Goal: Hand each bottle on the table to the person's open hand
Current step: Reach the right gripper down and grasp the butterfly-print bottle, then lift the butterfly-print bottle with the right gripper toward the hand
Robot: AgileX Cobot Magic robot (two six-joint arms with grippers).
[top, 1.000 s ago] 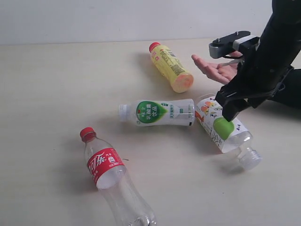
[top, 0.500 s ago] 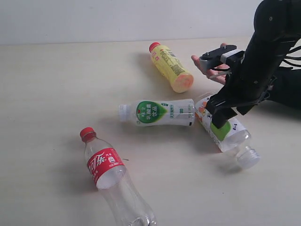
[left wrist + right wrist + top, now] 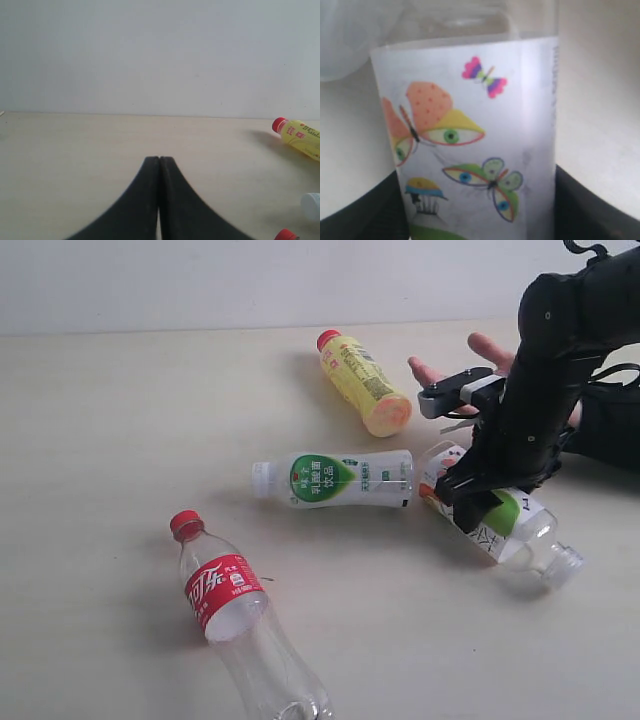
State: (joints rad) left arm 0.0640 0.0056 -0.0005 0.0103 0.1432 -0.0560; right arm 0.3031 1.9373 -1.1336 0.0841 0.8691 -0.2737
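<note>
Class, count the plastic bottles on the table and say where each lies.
4: red-capped clear bottle near left; green-labelled white bottle in the middle; yellow bottle at the back; butterfly-printed clear bottle right, straddled by the right gripper.

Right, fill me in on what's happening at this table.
The right pincer is down over the butterfly-label bottle, which lies on the table, with a finger on each side. Whether it grips yet is unclear. A person's open hand is held out beyond it. The yellow bottle, white bottle and red-label bottle lie untouched. The left pincer is shut, holding nothing.
</note>
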